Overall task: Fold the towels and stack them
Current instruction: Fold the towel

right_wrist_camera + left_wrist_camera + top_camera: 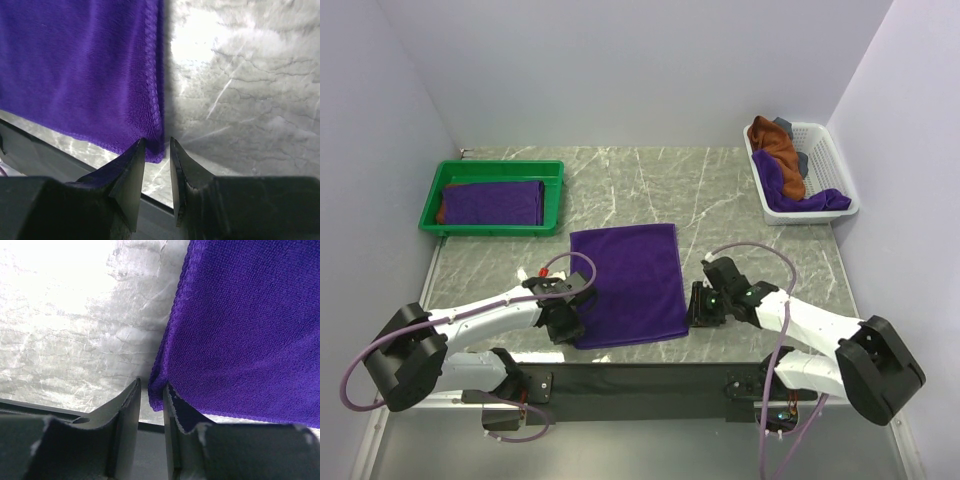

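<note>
Folded towels (492, 203) in green tray (552, 172); purple towel (628, 280) flat on desk (720, 190) — corners between slightly spread left fingers (125, 410) and right fingers (127, 172); more in basket (835, 160).

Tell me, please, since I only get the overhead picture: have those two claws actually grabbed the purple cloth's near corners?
Observer: Not the left one, as far as I can see. Its wrist camera shows the left gripper with a narrow gap between its fingers, and one corner of the purple towel sits just at the mouth of that gap.
Operator: And the other claw?
Observer: Much the same. The right gripper has its fingers slightly apart, and a bit of bare table shows through the gap below the corner's tip.
Operator: Is the cloth lifted at all?
Observer: In both close views it seems to lie flat on the table, stitched hem unruffled.
</note>
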{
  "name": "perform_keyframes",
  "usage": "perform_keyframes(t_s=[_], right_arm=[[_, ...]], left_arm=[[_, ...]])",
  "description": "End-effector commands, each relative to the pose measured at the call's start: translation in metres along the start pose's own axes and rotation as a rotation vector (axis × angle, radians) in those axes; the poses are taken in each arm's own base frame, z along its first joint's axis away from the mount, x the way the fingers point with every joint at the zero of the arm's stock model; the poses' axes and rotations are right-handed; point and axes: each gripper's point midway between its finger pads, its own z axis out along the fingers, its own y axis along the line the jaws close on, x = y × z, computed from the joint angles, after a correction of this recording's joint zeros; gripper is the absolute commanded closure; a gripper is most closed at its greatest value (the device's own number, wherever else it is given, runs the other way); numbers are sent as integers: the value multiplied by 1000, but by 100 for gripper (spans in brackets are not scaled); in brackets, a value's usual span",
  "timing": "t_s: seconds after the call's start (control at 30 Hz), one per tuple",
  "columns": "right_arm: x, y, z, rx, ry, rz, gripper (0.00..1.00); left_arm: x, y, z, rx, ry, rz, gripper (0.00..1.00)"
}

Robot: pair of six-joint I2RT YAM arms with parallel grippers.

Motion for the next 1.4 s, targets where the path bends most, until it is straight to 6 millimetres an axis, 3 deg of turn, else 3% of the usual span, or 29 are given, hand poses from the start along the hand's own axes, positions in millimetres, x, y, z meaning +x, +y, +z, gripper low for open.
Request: perform_keyframes(t_s=[0.0, 0.1, 0.2, 0.3, 0.5, 0.73, 0.8, 0.87, 1.0, 1.03, 1.07, 1.17, 1.3, 1.37], right_arm=[[-4, 8, 5, -53, -17, 12, 66], [-2, 3, 6, -27, -12, 4, 71], [-1, -6, 5, 17, -13, -11, 89], [2, -9, -1, 30, -5, -24, 100], [2, -7, -17, 37, -6, -45, 100], [20, -20, -8, 77, 70, -26, 100], [18, -20, -8, 77, 66, -27, 95], [10, -18, -12, 83, 37, -45, 90], [-25, 5, -34, 48, -92, -91, 57], [-40, 16, -43, 28, -137, -98, 53], [-49, 20, -47, 28, -169, -111, 50], [-84, 38, -58, -25, -253, -105, 39], [-130, 66, -62, -152, -347, -81, 38], [-163, 80, -62, -206, -415, -59, 39]], left_arm=[[5, 5, 3, -3, 17, 2, 71], [5, 5, 3, -3, 13, 1, 72], [5, 8, 3, -12, 11, -12, 75], [5, 9, 3, -13, 9, -17, 76], [5, 10, 2, -17, 11, -19, 75], [13, 14, 4, -25, 49, -18, 71], [13, 12, 3, -17, 47, -20, 66], [10, 11, 0, -7, 33, -27, 56], [-2, 1, -16, 25, -10, -34, 40], [-10, -8, -26, 55, -32, -39, 36], [-15, -6, -30, 42, -50, -41, 23], [-35, -19, -54, 71, -102, -42, 11], [-90, -34, -84, 129, -243, -80, 12], [-118, -47, -97, 183, -306, -108, 17]])
